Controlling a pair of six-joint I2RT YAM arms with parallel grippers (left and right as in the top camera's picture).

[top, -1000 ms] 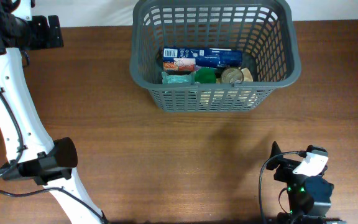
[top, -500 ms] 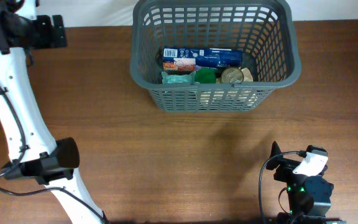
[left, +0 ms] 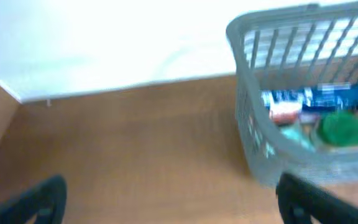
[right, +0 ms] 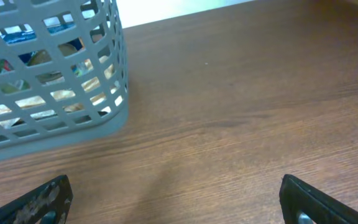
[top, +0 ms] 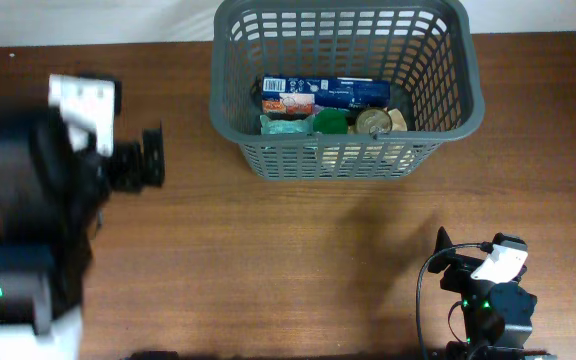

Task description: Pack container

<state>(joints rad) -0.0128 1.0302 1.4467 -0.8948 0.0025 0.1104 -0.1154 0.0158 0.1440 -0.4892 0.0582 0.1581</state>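
Note:
The dark grey lattice basket (top: 340, 160) stands at the back middle of the table. It holds a blue box (top: 340, 92), a green-lidded jar (top: 330, 121), a metal can (top: 373, 121) and a teal packet (top: 286, 126). My left gripper (top: 156, 158) is open and empty, blurred, to the left of the basket. In the left wrist view the left gripper (left: 173, 205) is over bare wood, with the basket (left: 253, 143) at the right. My right gripper (top: 446, 262) is open and empty at the front right. In the right wrist view the right gripper (right: 176, 202) faces bare wood, with the basket (right: 55, 124) at the upper left.
The wooden table (top: 298, 260) stretches between the basket and the front edge. A white wall (left: 104, 43) runs behind the table's back edge. The left arm's body (top: 28, 220) covers the front left part of the table.
The left arm has swung from the far left back corner in over the table. Its gripper now sits left of the basket, blurred by motion. The right arm has not moved.

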